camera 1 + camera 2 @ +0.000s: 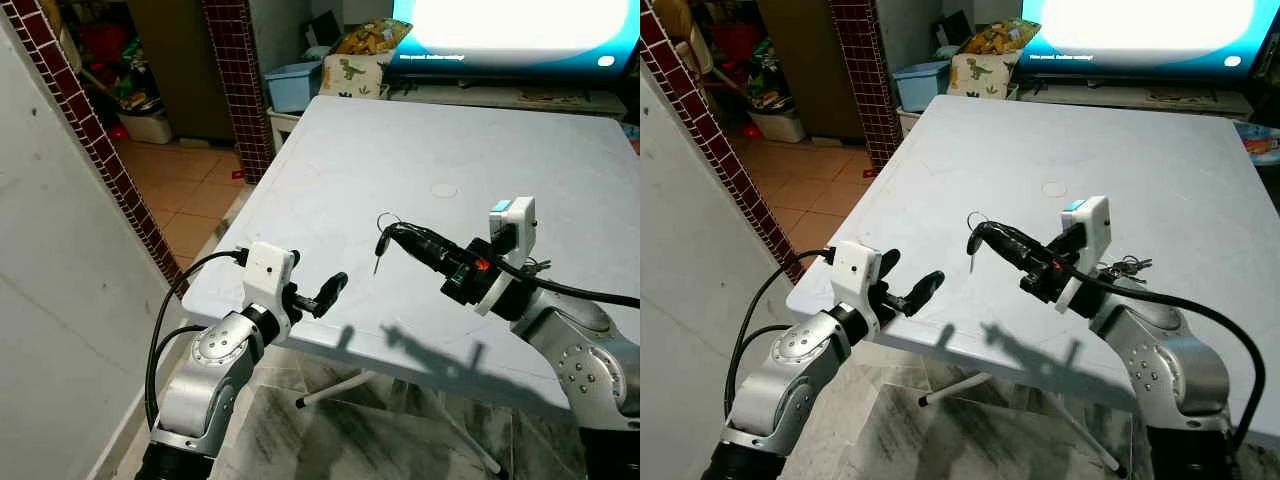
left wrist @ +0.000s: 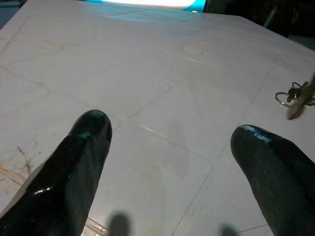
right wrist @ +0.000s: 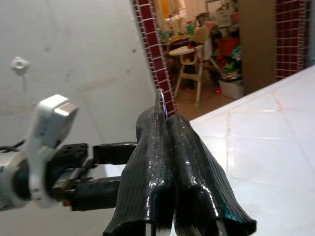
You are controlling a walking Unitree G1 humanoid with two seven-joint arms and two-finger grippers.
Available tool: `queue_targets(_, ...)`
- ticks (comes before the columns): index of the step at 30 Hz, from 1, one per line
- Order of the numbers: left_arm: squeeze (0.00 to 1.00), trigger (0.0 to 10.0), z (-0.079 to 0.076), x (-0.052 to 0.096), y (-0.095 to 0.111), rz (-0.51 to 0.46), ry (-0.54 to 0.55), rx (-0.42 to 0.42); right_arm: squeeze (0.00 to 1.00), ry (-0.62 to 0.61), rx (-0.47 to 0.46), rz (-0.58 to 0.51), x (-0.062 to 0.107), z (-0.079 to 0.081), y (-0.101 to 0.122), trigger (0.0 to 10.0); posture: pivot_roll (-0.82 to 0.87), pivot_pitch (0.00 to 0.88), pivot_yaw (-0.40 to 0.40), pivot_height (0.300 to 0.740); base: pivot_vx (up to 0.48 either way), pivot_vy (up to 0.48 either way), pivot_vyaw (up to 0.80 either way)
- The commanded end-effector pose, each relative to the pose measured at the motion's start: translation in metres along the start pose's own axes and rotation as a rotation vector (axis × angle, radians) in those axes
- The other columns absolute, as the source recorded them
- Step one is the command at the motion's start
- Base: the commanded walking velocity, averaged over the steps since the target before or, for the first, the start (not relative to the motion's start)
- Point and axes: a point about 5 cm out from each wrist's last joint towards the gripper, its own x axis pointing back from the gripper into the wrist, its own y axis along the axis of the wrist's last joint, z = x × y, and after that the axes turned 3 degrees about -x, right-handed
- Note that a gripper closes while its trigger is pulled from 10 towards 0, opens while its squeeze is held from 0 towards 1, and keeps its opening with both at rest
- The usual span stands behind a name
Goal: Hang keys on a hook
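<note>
The right claw (image 1: 393, 233) is pinched tight on a key ring, its key (image 1: 379, 254) dangling above the white surface (image 1: 400, 150). The left claw (image 1: 330, 290) hovers at the surface's near edge, fingers spread apart. Another bunch of keys (image 1: 1127, 267) lies beside the right arm.

My two head eyes look forward and down at the same flat white plastic counter (image 1: 420, 150). My left wrist camera sits close above it. My right wrist camera faces the grey wall (image 3: 74, 59).
</note>
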Motion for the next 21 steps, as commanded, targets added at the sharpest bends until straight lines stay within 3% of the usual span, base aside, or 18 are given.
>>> queue_targets(1, 0.0, 10.0, 0.003, 0.001, 0.001, 0.003, 0.011, -0.02, 0.0, 0.054, 0.009, -0.005, 0.0, 0.007, 0.004, 10.0, -0.05, 0.005, 0.088, 0.74, 0.0, 0.0, 0.0)
queue_targets(5, 0.0, 10.0, 0.005, 0.001, 0.001, 0.005, 0.034, -0.032, 0.0, 0.099, -0.013, 0.008, 0.003, 0.013, 0.001, 10.0, -0.05, 0.005, 0.088, 0.74, 0.0, 0.0, 0.0)
queue_targets(10, 0.0, 10.0, 0.012, 0.0, 0.0, 0.014, 0.105, -0.06, 0.0, 0.051, 0.009, 0.04, 0.001, 0.01, -0.005, 10.0, -0.05, 0.005, 0.088, 0.74, 0.0, 0.0, 0.0)
queue_targets(15, 0.0, 10.0, 0.026, -0.001, 0.002, 0.011, 0.237, -0.113, 0.0, -0.067, 0.06, 0.036, -0.005, 0.004, -0.01, 10.0, -0.06, 0.005, 0.088, 0.74, 0.0, 0.0, 0.0)
queue_targets(17, 0.0, 10.0, 0.033, 0.001, 0.003, 0.007, 0.306, -0.122, 0.0, -0.176, 0.102, 0.027, -0.009, -0.002, -0.013, 10.0, -0.06, 0.008, 0.087, 0.74, 0.0, 0.0, 0.0)
queue_targets(21, 0.0, 10.0, 0.039, 0.001, 0.003, 0.001, 0.355, -0.119, 0.0, -0.251, 0.149, 0.027, -0.012, -0.005, -0.016, 10.0, -0.06, 0.008, 0.087, 0.74, 0.0, 0.0, 0.0)
